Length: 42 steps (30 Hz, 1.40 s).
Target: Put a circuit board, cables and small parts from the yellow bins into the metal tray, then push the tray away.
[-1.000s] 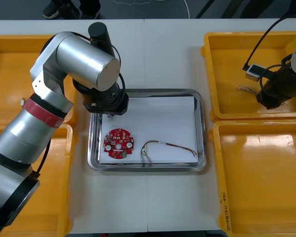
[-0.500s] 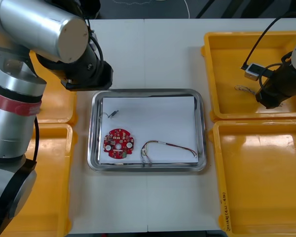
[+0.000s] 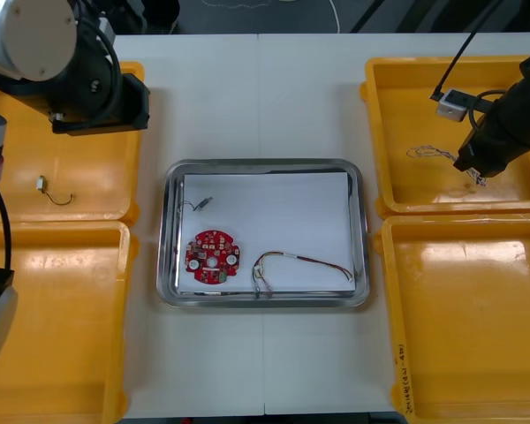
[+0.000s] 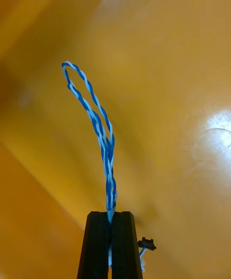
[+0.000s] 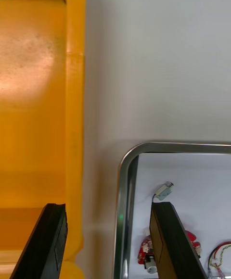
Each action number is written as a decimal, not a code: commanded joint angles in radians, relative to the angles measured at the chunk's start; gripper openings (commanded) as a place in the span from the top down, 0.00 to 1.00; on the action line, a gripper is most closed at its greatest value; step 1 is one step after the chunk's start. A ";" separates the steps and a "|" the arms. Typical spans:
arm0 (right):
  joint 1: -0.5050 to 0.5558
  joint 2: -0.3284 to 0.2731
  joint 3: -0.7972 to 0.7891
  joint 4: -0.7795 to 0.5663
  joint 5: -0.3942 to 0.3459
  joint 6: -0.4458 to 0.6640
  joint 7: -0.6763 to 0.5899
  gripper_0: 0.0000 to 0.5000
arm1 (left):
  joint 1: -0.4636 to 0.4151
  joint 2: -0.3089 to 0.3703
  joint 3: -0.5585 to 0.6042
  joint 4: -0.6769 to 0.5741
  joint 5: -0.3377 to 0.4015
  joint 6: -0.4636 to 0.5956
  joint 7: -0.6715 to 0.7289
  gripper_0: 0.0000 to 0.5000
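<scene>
Light tabletop (image 3: 265,97) carries the work. Nearest me, the near right yellow bin (image 3: 464,389) lies bare. Between the bins sits the metal tray (image 3: 265,163), white inside. It holds the red circuit board (image 3: 212,258), the red and yellow cable (image 3: 300,262) beside it, and one small metal part (image 3: 203,203) near its far left corner.

Farther out, I note the left gripper (image 5: 108,240) above the inner wall of the far left bin (image 3: 88,190), fingers spread wide and holding nothing; I judge it to be moving back toward that bin. The right gripper (image 4: 110,240) hangs over the far right bin (image 3: 397,106), fingers pinched together on one end of the twisted blue and white cable (image 4: 98,125). The cable's loop reaches out ahead of them; I cannot tell whether it touches the bin floor.

Assessment: the step in hand is carrying this cable to the tray. I recommend lifting until the loop clears the bin wall and travelling slowly so the loop does not swing. I would aim for the bare white area at the tray's far right and lower close before releasing, so nothing drapes over the rim or disturbs the board.
</scene>
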 commanded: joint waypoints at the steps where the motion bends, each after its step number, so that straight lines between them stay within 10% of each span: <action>1: -0.066 -0.028 -0.023 -0.093 -0.018 0.073 -0.143 1.00 | -0.055 0.113 0.078 0.019 0.065 0.008 0.049 0.00; 21: -0.093 0.024 -0.003 -0.356 -0.134 0.317 -0.759 1.00 | -0.061 0.385 0.095 0.372 0.252 -0.001 -0.117 0.00; 42: -0.111 0.154 0.157 -0.560 -0.162 0.317 -1.179 1.00 | -0.059 0.426 0.004 0.618 0.305 -0.231 -0.261 0.00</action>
